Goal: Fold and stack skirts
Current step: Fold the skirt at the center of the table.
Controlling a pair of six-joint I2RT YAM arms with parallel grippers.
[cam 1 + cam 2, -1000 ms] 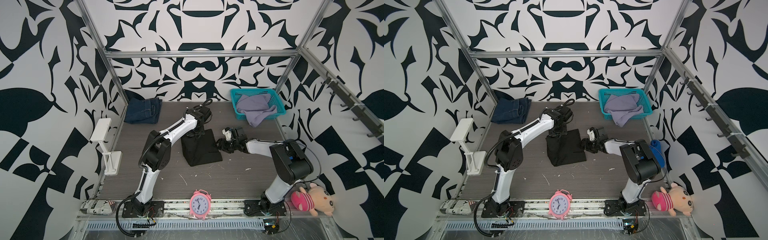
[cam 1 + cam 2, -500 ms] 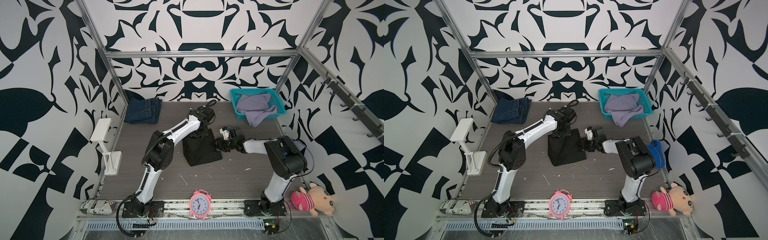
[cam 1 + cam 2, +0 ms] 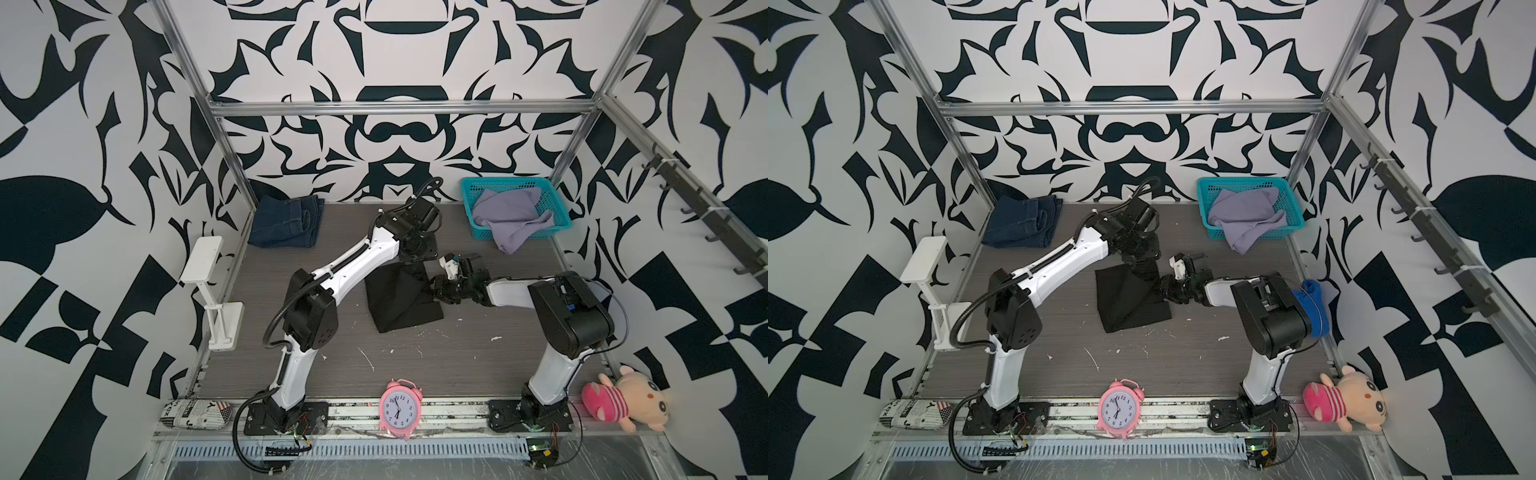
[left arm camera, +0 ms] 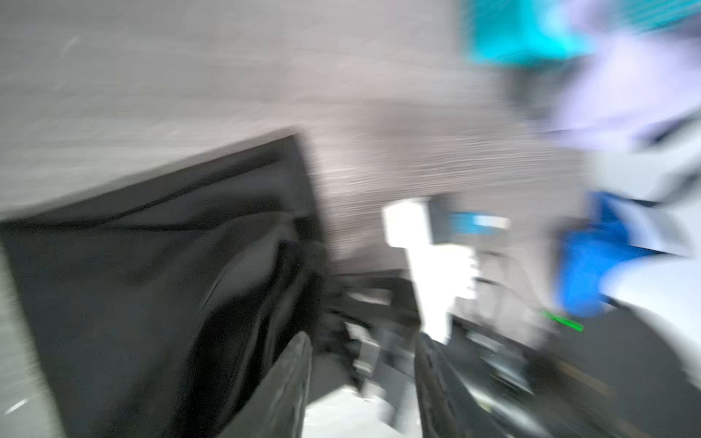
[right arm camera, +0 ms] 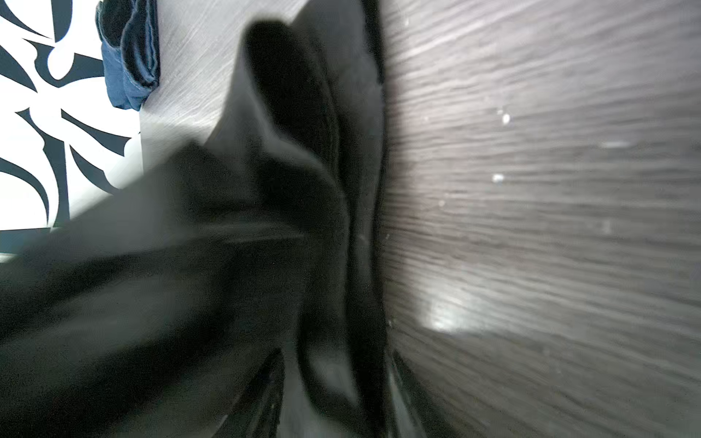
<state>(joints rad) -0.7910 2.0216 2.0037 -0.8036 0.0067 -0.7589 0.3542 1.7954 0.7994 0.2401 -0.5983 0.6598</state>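
The black skirt (image 3: 399, 303) (image 3: 1125, 303) lies folded mid-table, with a ridge of cloth raised along its right side. My left gripper (image 3: 415, 258) (image 4: 362, 341) hovers at its back edge, open, nothing between the jaws. My right gripper (image 3: 438, 286) (image 5: 337, 354) is at the skirt's right edge, shut on a thick fold of black cloth (image 5: 189, 303). The denim skirt (image 3: 286, 222) (image 3: 1021, 224) lies folded at the back left. The lavender skirt (image 3: 507, 216) (image 3: 1241, 220) hangs crumpled out of the teal basket (image 3: 507, 181). The left wrist view is heavily blurred.
A pink alarm clock (image 3: 398, 409) stands at the front edge, with a rolled newspaper (image 3: 195, 413) at the front left. A plush toy (image 3: 615, 399) lies front right and a bright blue cloth (image 3: 1312, 307) behind the right arm. A white stand (image 3: 208, 286) is on the left rail.
My left gripper has opened and let go of the black skirt's back edge. My right gripper has narrowed onto the skirt's right edge.
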